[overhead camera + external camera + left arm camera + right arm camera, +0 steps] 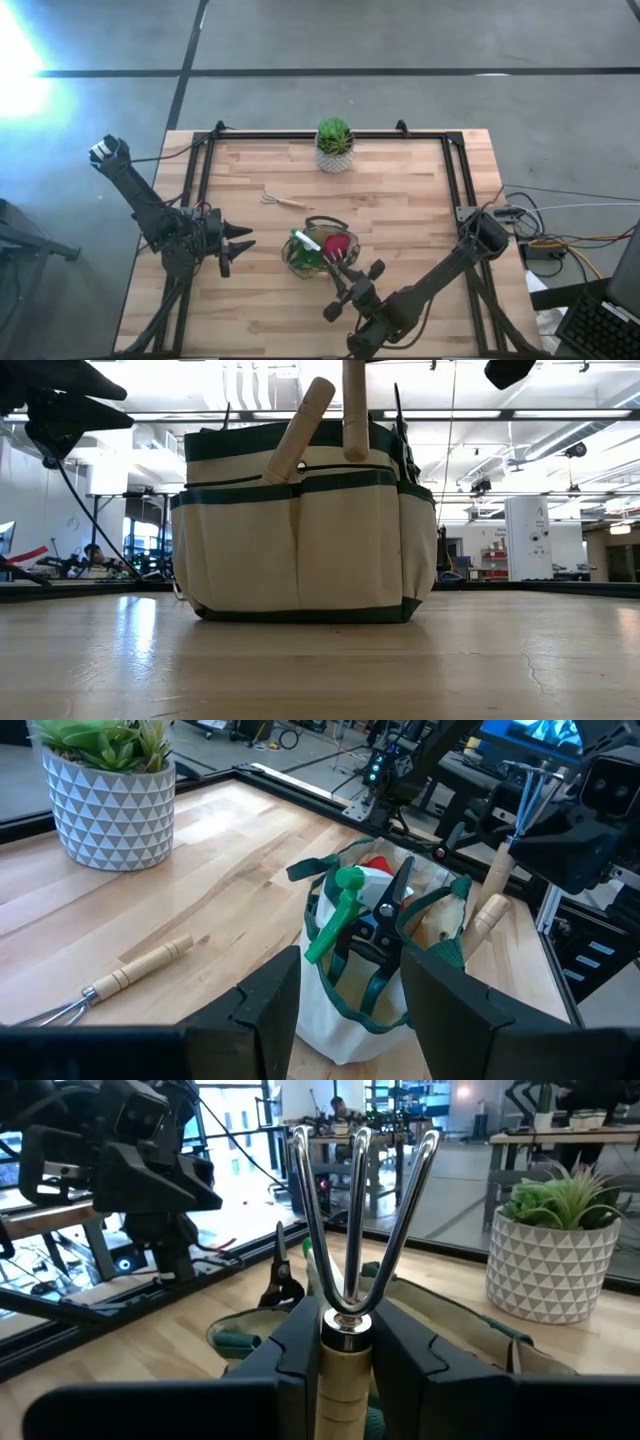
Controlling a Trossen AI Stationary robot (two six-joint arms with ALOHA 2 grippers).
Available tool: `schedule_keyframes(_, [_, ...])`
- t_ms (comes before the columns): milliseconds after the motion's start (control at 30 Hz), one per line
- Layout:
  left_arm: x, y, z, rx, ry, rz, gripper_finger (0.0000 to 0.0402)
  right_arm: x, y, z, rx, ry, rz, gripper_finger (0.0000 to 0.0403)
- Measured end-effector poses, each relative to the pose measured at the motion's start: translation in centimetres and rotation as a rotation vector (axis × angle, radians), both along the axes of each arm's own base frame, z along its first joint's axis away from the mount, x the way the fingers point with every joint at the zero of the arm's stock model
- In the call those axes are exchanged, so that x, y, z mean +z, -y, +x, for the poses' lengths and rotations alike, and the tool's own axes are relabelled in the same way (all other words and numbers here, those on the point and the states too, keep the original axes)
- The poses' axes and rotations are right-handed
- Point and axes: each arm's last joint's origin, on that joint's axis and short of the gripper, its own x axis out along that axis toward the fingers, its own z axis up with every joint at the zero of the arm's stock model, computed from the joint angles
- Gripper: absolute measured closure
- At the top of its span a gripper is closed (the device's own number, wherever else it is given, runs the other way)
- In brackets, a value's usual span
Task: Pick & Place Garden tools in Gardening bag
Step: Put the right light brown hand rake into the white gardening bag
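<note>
The beige gardening bag with green trim (pixel 318 250) stands on the table's middle. It holds a green spray bottle (pixel 338 910), dark shears (pixel 392 905) and a red item (pixel 338 245). A wooden handle (pixel 298 432) leans out of its near pocket. My right gripper (pixel 343 1350) is shut on a three-pronged fork (pixel 352 1210) at the bag's near side (pixel 347 272). My left gripper (pixel 350 1020) is open and empty, just left of the bag (pixel 240 245). A wooden-handled rake (pixel 283 202) lies flat on the table beyond the bag. My right gripper pinches the fork between its two fingers at the handle's top, just under the metal collar (pixel 343 1342). The fingers come level from the table's near right and lie across the handle. The fork stands upright, prongs up, clear of the table, its handle end (pixel 353 450) at the bag's near rim.
A green plant in a white patterned pot (pixel 334 146) stands at the table's far edge. Black frame rails (pixel 205 160) run along the table's left, far and right sides. Bare wood (pixel 260 310) lies near and left of the bag.
</note>
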Motion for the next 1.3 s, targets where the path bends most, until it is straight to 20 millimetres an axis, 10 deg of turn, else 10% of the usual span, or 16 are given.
schedule_keyframes(1300, [0.0, 0.0, 0.0, 0.0, 0.0, 0.0, 0.0225, -4.6, 0.8, 1.4, -0.075, -0.073, -0.141, 0.0349])
